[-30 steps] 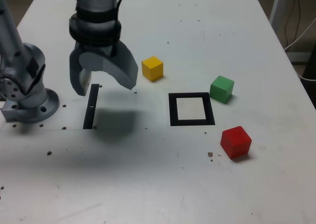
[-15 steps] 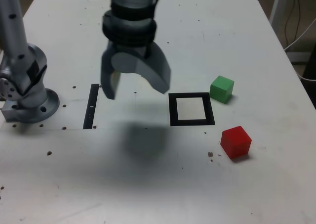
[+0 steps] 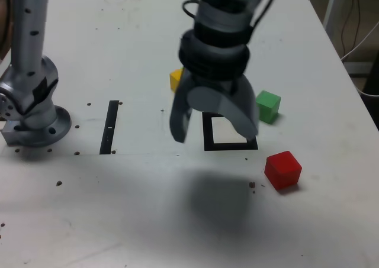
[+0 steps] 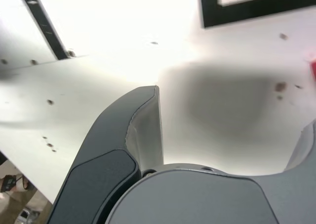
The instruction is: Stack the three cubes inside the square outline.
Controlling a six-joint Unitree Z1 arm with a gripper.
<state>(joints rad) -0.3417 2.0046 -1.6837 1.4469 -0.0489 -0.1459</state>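
The arm (image 3: 216,40) has just swung across the surface (image 3: 112,220), so that its fingers (image 3: 181,117) now appear in front of the square outline (image 3: 208,139), hiding part of its frame in the exterior view. They are spread wide with nothing between them. For the task this looks like travel towards a first cube; the red cube (image 3: 283,170) seems a likely choice, though the green one could be meant as well. No stacking is done: the visible white centre of the outline holds no cube. The red cube sits to the lower right of the outline in the exterior view, the green cube (image 3: 269,105) just beside its upper right, and the yellow cube (image 3: 175,78) to its upper left, partly covered by the arm. Against the frame from a second ago, the fingers have gone from well left of the outline to overlapping it, and their shadow (image 3: 219,203) has shifted to just below it. Halfway through that swing the yellow cube was almost wholly hidden; part of it shows again. All three cubes look unmoved. The next move probably calls for further travel past the outline, then a careful lowering with the fingers lined up to a cube's sides.
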